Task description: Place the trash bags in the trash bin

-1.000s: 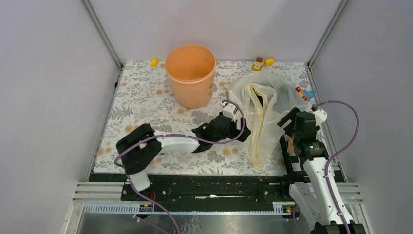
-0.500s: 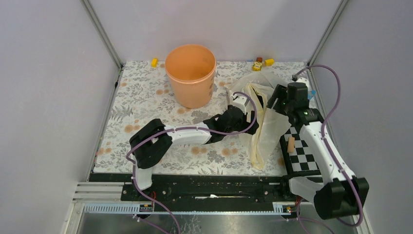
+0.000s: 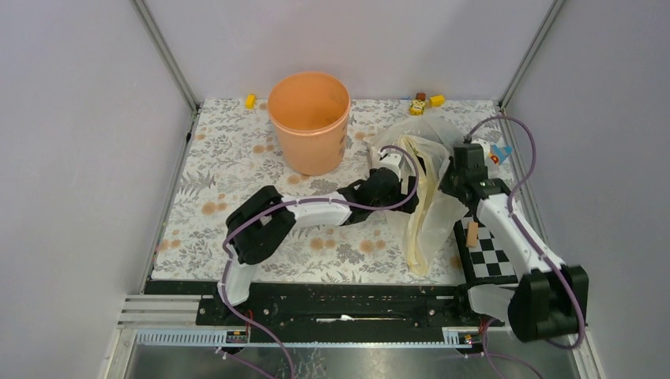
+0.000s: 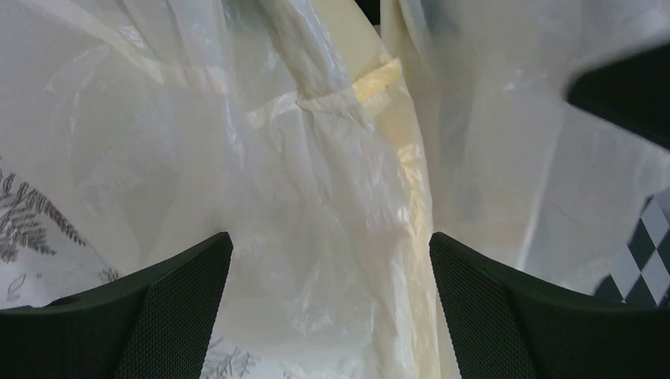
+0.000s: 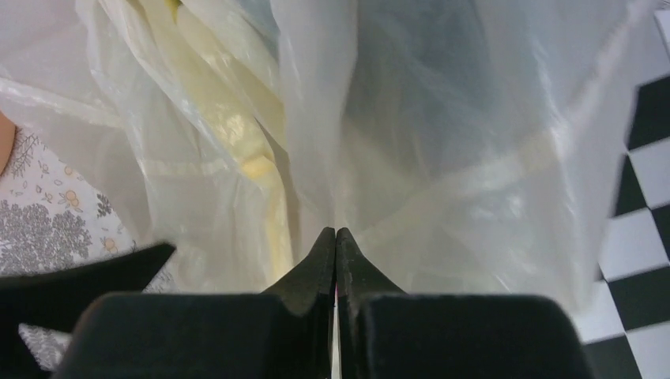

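Observation:
The trash bags (image 3: 423,217) lie as a crumpled heap of translucent white and pale yellow film at the mat's right centre. They fill the left wrist view (image 4: 332,158) and the right wrist view (image 5: 442,142). The peach-orange trash bin (image 3: 309,118) stands upright at the back centre, apart from both arms. My left gripper (image 3: 393,180) presses against the heap's left side, open, with bag film bulging between its fingers (image 4: 328,237). My right gripper (image 3: 448,183) is at the heap's right side, shut, and the film's folds run together into its tips (image 5: 336,230).
Small toy blocks sit along the mat's back edge (image 3: 250,100) (image 3: 423,103). A red and blue toy (image 3: 498,152) lies at the right edge. A checkerboard plate (image 3: 490,251) lies under the right arm. Grey walls close in left, right and back.
The right arm swung forward to the bags and its jaws closed on the film. The left gripper slid right against the heap and opened a little wider.

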